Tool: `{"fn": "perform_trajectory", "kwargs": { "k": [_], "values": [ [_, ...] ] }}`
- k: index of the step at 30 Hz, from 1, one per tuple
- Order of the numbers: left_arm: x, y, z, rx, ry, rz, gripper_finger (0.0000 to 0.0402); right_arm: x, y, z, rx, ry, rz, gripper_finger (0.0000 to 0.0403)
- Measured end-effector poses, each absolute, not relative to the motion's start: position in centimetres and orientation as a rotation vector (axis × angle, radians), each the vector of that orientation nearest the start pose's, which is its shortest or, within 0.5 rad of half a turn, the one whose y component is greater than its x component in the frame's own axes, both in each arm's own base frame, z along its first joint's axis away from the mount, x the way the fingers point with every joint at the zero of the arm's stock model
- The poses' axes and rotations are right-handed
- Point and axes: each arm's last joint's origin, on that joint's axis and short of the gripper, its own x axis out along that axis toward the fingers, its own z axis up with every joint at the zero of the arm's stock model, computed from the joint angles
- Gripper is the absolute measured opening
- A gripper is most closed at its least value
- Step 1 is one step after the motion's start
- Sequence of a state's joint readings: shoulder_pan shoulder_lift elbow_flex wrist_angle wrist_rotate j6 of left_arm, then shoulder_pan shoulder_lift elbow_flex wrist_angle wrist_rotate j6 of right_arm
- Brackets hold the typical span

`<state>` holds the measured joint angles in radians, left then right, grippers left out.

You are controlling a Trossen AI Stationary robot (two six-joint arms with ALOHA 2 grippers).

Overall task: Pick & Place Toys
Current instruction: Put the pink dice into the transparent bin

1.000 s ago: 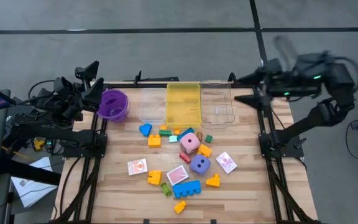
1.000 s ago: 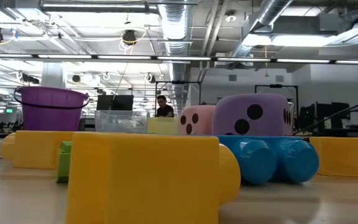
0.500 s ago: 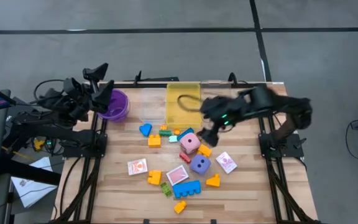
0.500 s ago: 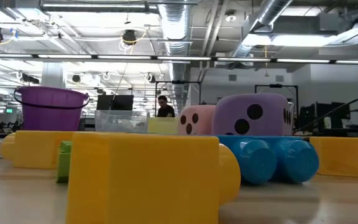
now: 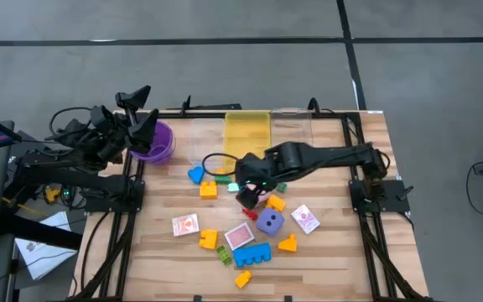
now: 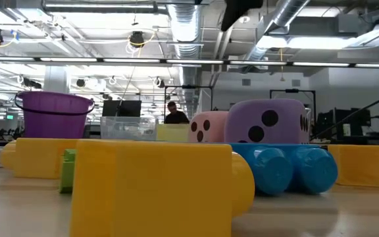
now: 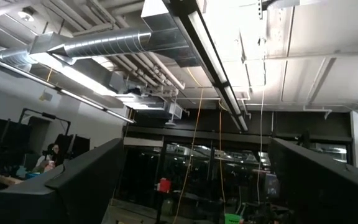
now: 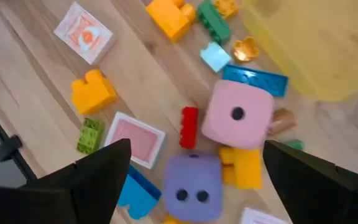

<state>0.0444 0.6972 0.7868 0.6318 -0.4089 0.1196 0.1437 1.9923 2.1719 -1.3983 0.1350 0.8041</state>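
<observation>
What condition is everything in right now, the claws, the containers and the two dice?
Right gripper: open, above the pink die.
Left gripper: open, raised beside the purple bowl.
Yellow bin: upright, looks empty.
Pink die: one dot up.
Purple die: two dots up.

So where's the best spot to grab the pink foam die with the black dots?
Probably the pink foam die from straight above, the open right pincer closing on two opposite flat side faces. It sits squarely, but the red block and blue block crowd two sides.
</observation>
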Motion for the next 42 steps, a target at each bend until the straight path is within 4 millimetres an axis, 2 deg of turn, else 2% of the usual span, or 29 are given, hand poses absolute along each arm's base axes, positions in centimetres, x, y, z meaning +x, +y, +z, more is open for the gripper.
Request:
{"fn": "perform_trajectory", "kwargs": {
  "k": [8,16,23,31,40,42],
  "values": [
    [12.5,1.7,41.8,-0.014,-0.696,0.458,0.0398,41.2,4.9,32.2,0.546,1.175,-0.555,0.0360],
    [12.6,1.7,41.7,-0.017,-0.692,0.456,0.0398,42.1,3.8,30.3,0.517,1.212,-0.618,0.0377],
    [12.6,1.4,41.7,-0.020,-0.693,0.427,0.0398,42.5,3.0,28.3,0.463,1.328,-0.633,0.0398],
    [12.7,1.2,41.7,-0.022,-0.689,0.412,0.0398,42.7,2.4,27.3,0.413,1.368,-0.655,0.0399],
    [12.7,1.2,41.7,-0.022,-0.686,0.412,0.0398,42.7,2.2,27.5,0.350,1.334,-0.696,0.0400],
    [12.7,1.2,41.7,-0.022,-0.684,0.412,0.0398,42.8,2.2,26.8,0.347,1.339,-0.696,0.0400]
  ]
}}
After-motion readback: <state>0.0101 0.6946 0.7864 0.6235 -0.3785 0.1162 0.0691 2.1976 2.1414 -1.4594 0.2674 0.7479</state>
